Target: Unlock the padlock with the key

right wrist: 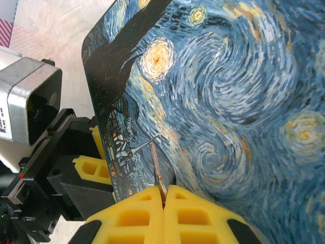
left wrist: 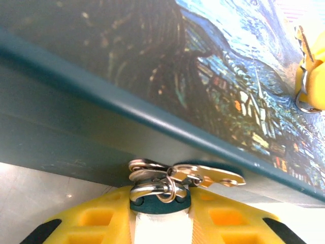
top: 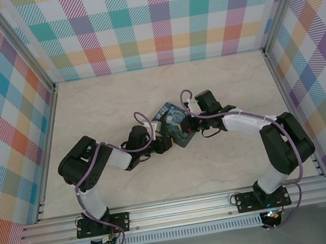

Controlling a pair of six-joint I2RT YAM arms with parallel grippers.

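As left wrist shows left fingers (left wrist: pixel 118 230) clamping padlock (left wrist: pixel 160 202) | right wrist: right fingers (right wrist: pixel 148 224) pinching key (right wrist: pixel 156 169)

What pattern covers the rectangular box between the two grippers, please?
The dark-blue rectangular box bears a swirling starry-night print with yellow stars, clearest in the right wrist view.

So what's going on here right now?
Both arms are working at the starry-night box. The left gripper has the padlock between its fingers, right against the box's side edge. The right gripper is shut on the key, holding it over the box's painted face. The key is not yet at the padlock.
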